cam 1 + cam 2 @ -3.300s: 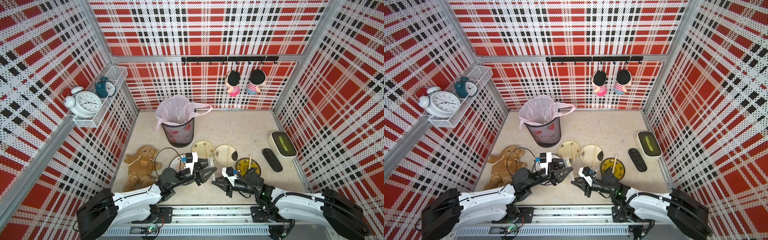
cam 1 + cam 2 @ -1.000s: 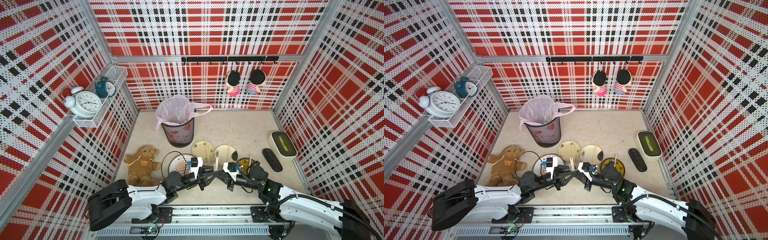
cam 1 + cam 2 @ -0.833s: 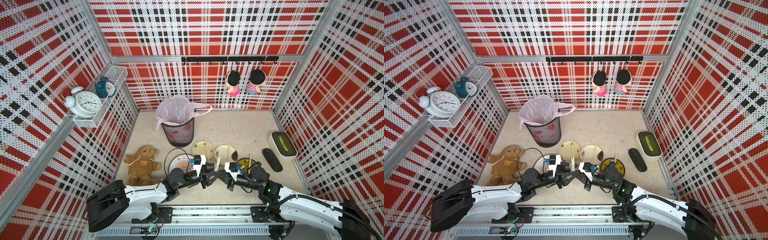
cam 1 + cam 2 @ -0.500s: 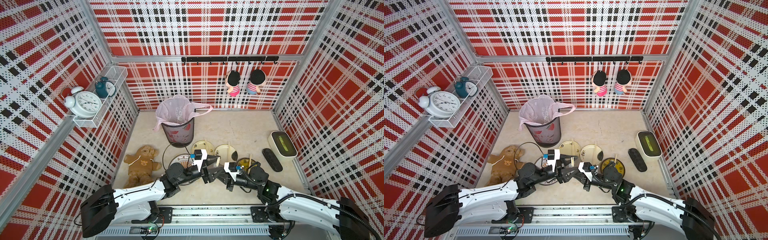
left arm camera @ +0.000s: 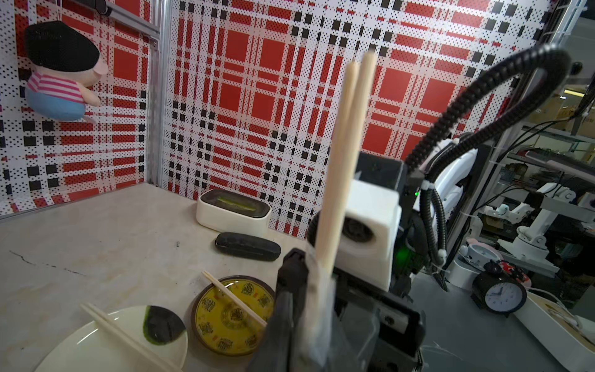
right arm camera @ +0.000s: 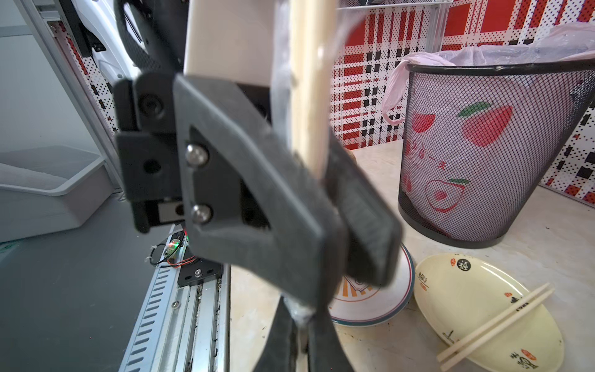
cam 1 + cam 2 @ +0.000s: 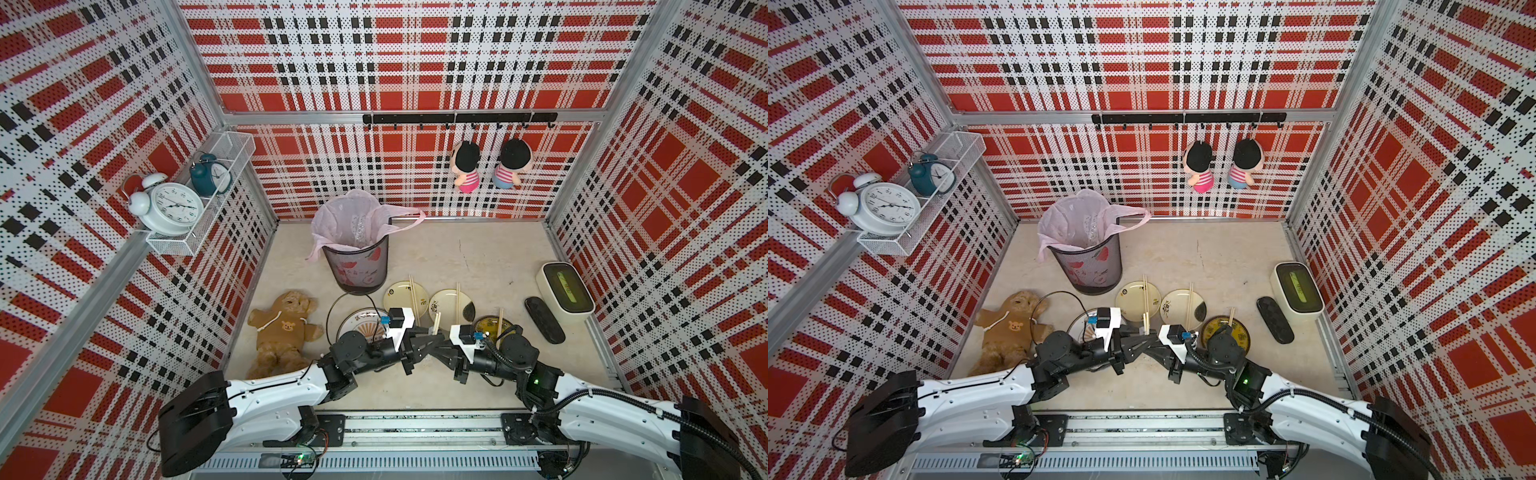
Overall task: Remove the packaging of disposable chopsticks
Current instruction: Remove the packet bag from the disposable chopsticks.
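A pair of thin pale wooden chopsticks (image 5: 344,154) was clenched in the left tool (image 5: 317,299); its clear crinkly plastic sleeve (image 6: 301,314) was pinched by the right tool (image 6: 299,335).

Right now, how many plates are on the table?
4. A striped-rim plate half under the left arm, a cream plate by the bin, a cream plate with a dark patch beside it, and a yellow plate by the right arm. Arms might hide more.
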